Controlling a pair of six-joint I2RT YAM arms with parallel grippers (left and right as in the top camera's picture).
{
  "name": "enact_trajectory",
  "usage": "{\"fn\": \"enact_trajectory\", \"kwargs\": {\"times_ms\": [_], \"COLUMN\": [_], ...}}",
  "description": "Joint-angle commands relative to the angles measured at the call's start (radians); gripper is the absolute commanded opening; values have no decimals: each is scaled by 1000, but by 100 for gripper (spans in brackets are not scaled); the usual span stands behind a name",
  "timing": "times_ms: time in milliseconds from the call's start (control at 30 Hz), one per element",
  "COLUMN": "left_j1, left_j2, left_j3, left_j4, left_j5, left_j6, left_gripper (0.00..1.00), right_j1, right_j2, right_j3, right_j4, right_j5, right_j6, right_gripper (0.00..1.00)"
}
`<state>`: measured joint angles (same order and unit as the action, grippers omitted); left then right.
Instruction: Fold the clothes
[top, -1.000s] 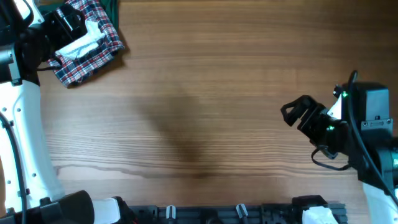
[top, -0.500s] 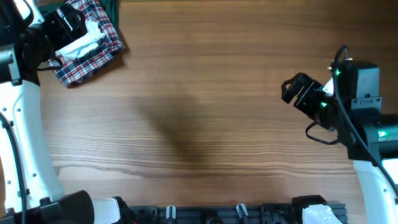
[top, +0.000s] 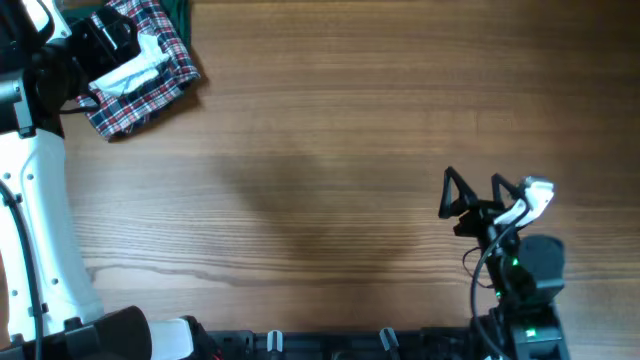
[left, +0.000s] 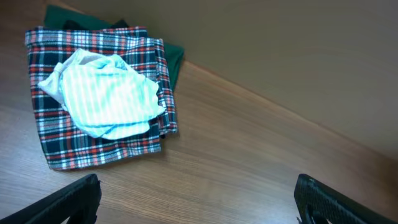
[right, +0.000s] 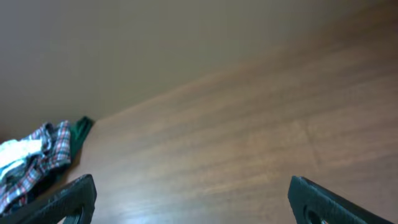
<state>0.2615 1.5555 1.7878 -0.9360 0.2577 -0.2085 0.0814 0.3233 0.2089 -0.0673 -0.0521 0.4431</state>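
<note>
Your pants (left: 106, 93) lay crumpled on top of the plaid cloth (left: 93, 146), up at about 10 o'clock on the table (top: 330, 150) in the overhead view. A green cloth (left: 175, 57) poked out from under the plaid one at its 1 o'clock side. Your left gripper (left: 198, 186) hung close by that pile with its jaws spread wide and nothing between them. In its wrist view the pants sat toward 10 o'clock, clear of both jaws. Your right gripper (top: 472, 190) was well apart from the pile, at about 3 o'clock on the table over bare wood. It too was released and holding nothing. From its wrist camera the pile showed only small, at 9 o'clock by the frame's edge.
</note>
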Motion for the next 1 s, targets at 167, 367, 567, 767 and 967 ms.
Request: {"fn": "enact_trajectory", "kwargs": {"times_ms": [167, 367, 567, 767, 967], "left_j1": [-4, -4, -4, -4, -4], "left_j2": [-16, -16, -16, -16, -16], "left_j3": [0, 0, 0, 0, 0], "left_j4": [2, 2, 2, 2, 2], "left_j5": [7, 7, 7, 7, 7], "left_j6": [-13, -13, -13, -13, -13], "left_gripper": [100, 100, 100, 100, 100], "right_j1": [-5, -112, -174, -174, -174], "right_j2": [-191, -321, -320, -320, -317], "right_j3": [-204, -204, -204, -204, -204], "right_j4": [269, 171, 70, 70, 72], "right_j5": [-11, -26, -15, -41, -40], "right_j6": [-21, -22, -26, -204, -145], "right_gripper": [100, 100, 100, 100, 100]}}
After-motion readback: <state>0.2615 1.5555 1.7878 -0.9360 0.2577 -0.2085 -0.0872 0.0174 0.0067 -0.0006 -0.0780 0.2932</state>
